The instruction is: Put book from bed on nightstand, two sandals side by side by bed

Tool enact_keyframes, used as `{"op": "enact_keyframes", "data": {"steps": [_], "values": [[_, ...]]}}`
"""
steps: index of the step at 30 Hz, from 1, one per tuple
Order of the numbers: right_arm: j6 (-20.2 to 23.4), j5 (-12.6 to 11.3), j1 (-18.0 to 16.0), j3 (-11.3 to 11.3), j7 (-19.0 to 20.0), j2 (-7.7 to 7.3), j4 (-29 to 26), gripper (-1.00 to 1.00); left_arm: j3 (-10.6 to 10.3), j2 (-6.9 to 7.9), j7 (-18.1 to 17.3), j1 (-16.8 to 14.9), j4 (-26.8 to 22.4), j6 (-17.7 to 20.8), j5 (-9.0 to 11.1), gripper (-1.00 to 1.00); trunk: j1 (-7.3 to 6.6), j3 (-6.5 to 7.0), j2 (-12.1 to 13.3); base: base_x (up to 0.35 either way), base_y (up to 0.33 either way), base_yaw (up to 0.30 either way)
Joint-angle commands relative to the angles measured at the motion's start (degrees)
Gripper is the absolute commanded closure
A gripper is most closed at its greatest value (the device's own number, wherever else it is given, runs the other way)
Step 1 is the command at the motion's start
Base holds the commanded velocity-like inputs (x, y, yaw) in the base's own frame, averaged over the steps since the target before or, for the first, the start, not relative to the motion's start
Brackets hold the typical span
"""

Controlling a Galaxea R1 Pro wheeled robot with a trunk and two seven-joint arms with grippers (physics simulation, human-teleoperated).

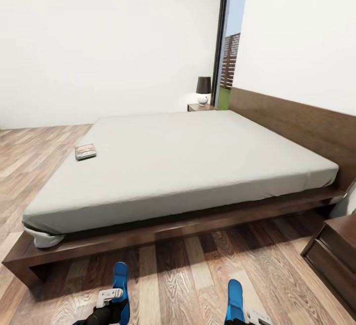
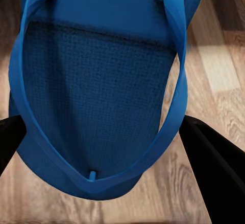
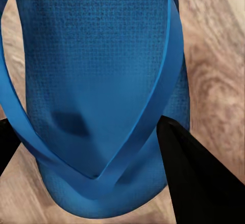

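Head view, facing the long side of the bed (image 1: 188, 157). We hold one blue sandal in each end effector: the left sandal (image 1: 120, 285) in the left end effector (image 1: 111, 296), the right sandal (image 1: 234, 299) in the right end effector (image 1: 254, 316). In the left wrist view the dark fingers (image 2: 212, 157) flank the sandal's (image 2: 97, 91) toe-post end, closed against its edges; the right wrist view shows the same grip, with the fingers (image 3: 194, 168) against the other sandal (image 3: 102, 81).

Both sandals hang just above the plank floor (image 1: 173, 270), near the bed frame, their long axes pointing toward the bed and roughly parallel, but well apart from one another. We judge that the coming move turns on closing this sideways gap before setting them down.

The book (image 1: 85, 151) lies on the mattress near its left edge, ahead and left of us, nearer the left arm. One nightstand (image 1: 333, 253) stands at lower right; another (image 1: 200, 107), bearing a lamp (image 1: 203, 90), stands beyond the bed.
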Motion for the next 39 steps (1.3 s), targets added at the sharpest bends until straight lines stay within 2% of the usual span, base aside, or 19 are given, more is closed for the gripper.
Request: {"op": "enact_keyframes", "data": {"steps": [1,26,39], "values": [[0.4,-0.5,0.0,0.0,0.0,-0.04,-0.1,1.0,0.5,0.01,-0.1,-0.1,0.1,-0.3,-0.6,1.0,-0.01,-0.05,0.0,0.0,0.0,0.29],[0.4,-0.5,0.0,0.0,0.0,-0.18,-0.2,1.0,0.5,0.09,-0.1,-0.1,0.0,-0.3,-0.6,1.0,-0.01,-0.05,0.0,0.0,0.0,0.29],[0.3,-0.4,0.0,0.1,0.1,-0.18,-0.1,1.0,0.5,0.07,-0.1,-0.1,0.0,-0.3,-0.6,1.0,-0.01,-0.05,0.0,0.0,0.0,0.012]]}}
